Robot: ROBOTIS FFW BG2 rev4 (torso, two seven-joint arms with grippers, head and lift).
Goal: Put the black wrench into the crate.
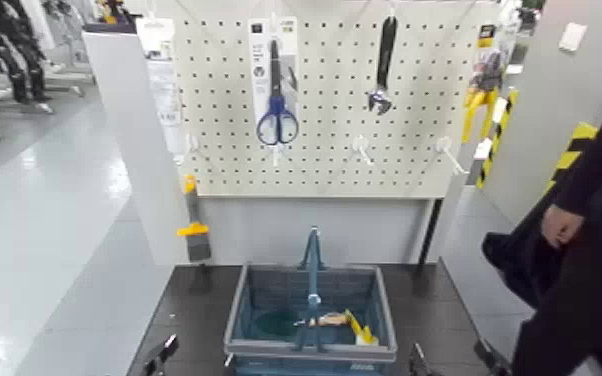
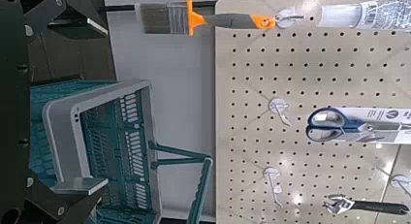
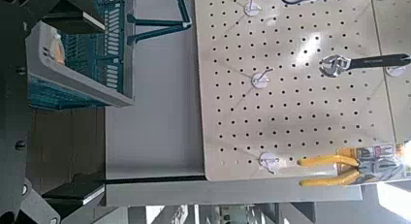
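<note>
Both grippers sit low at the worktop's (image 1: pixel 200 310) near edge, left gripper (image 1: pixel 160 354) and right gripper (image 1: pixel 420 362) either side of the crate (image 1: pixel 310 348), fingers spread, holding nothing. Black wrench (image 1: pixel 383 62) hangs on the pegboard (image 1: pixel 335 150), right of the scissors (image 1: pixel 277 100).

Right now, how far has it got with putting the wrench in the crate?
Nothing looks done: the wrench hangs on the pegboard, untouched. Nothing is in hand; the left tool and right tool sit low beside the crate. Reaching, grasping and dropping it in remain.
</note>
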